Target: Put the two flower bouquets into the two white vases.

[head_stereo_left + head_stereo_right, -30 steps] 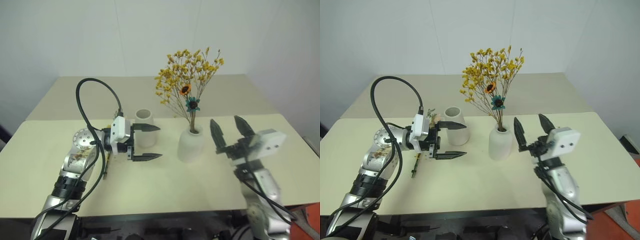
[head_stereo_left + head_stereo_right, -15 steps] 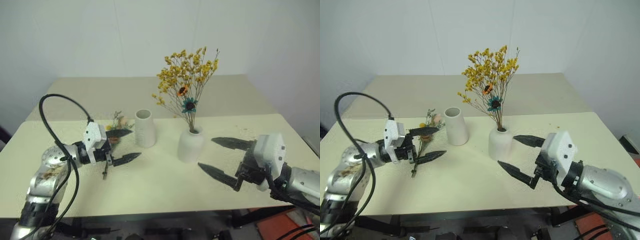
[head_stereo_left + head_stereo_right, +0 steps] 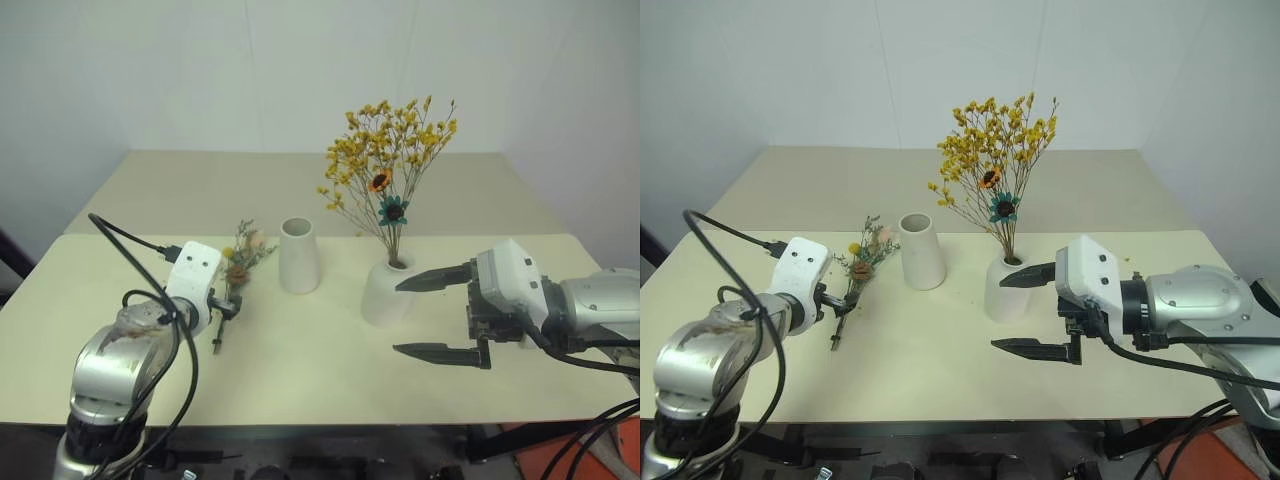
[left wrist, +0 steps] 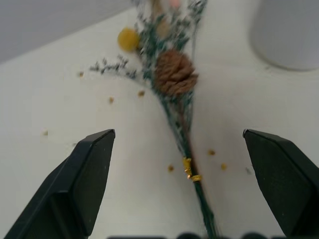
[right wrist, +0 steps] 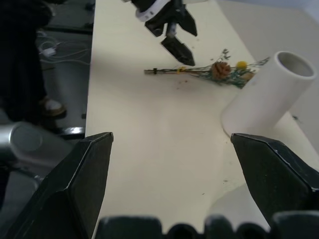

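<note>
My left claw (image 4: 177, 169) hangs spread wide over the small sprig (image 4: 172, 84), a finger on either side of its stem and nothing gripped yet. The sprig lies flat on the tabletop (image 3: 300, 370) toward its left edge, blooms pointing to the far edge, just beside the tall vase (image 3: 299, 256), which stands empty. The yellow spray (image 3: 390, 160) already stands in the squat vase (image 3: 387, 293) near the middle. My right claw (image 3: 432, 315) waits apart and empty just beside that squat vase.

To take the sprig well, I judge I should come down on the bare stem near the gold tie (image 4: 189, 169), below the brown cone (image 4: 174, 77), so the blooms are not crushed, and pinch squarely so the thin stem does not roll out.

The left wrist view gives me the tie, the cone and crumbs scattered on the tabletop; the head views do not resolve these. The right wrist view shows the tall vase's open mouth (image 5: 296, 63) and my left claw over the stem end.
</note>
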{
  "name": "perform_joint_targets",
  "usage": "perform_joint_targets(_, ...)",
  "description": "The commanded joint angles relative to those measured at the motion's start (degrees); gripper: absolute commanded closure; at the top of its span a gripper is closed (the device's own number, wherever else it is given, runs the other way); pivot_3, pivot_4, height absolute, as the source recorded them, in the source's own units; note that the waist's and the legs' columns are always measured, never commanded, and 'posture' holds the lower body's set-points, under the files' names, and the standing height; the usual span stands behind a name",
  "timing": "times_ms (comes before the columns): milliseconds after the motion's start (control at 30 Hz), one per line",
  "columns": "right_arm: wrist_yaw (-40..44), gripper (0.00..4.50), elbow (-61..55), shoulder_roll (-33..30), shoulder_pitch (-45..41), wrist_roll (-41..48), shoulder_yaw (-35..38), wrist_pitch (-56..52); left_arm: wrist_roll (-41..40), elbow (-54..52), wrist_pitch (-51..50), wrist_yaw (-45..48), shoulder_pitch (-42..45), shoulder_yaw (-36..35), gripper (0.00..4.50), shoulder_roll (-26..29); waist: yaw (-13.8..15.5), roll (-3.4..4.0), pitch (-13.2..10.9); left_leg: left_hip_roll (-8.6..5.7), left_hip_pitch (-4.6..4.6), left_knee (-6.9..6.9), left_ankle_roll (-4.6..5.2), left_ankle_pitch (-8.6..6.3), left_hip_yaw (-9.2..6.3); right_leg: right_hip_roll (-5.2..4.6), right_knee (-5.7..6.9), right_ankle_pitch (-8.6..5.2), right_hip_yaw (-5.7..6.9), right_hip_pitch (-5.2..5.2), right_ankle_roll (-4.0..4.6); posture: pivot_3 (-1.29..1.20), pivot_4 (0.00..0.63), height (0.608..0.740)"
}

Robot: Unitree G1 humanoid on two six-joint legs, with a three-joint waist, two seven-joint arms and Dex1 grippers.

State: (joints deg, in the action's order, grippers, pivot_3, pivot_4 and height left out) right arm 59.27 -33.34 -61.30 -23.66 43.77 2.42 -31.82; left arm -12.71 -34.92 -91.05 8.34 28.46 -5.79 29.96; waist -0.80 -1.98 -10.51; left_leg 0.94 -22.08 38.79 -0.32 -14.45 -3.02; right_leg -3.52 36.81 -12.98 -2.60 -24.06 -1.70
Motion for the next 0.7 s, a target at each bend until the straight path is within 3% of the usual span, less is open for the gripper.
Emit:
perform_joint_targets(33, 3.06, 0.03, 0.82, -0.02, -3.25, -1.61, -1.36, 0.3, 1.77, 3.36, -1.45, -3.28, 1.61, -0.38, 0.0, -2.31, -0.06, 0.0, 0.0, -0.01, -0.02, -0.01, 0.0, 0.0, 0.0, -0.01, -0.01, 0.13, 0.0, -0.04, 0.22, 0.0, 0.15, 0.74)
perform_joint_targets(300, 5.16, 0.03, 0.94, 0.34, -5.24, -1.95, -2.21, -1.21, 3.5, 13.27, -1.11, -5.23, 5.96, 3.24, 0.0, -4.29, 0.15, 0.0, 0.0, -0.03, -0.04, 0.0, -0.02, 0.01, -0.01, -0.02, 0.01, 0.17, 0.0, -0.05, 0.27, 0.0, 0.15, 0.74)
perform_joint_targets(567, 2.64, 0.03, -2.84, -0.58, -0.95, -1.02, 1.4, -3.25, 2.83, 23.58, 4.41, -1.77, 9.95, 4.89, 0.0, -4.6, 0.06, 0.0, 0.0, -0.06, -0.12, 0.01, -0.02, 0.01, -0.02, -0.06, 0.01, 0.17, 0.0, -0.11, 0.28, 0.0, 0.15, 0.74)
perform_joint_targets(700, 1.42, 0.0, -4.39, -0.22, 1.78, -0.7, 3.5, -4.07, 3.61, 26.9, 5.13, -1.39, 9.79, 6.63, 0.91, -4.97, 0.07, 0.0, 0.0, -0.06, -0.07, 0.01, -0.02, 0.01, -0.02, -0.06, 0.05, 0.17, 0.0, -0.07, 0.28, 0.0, 0.15, 0.74)
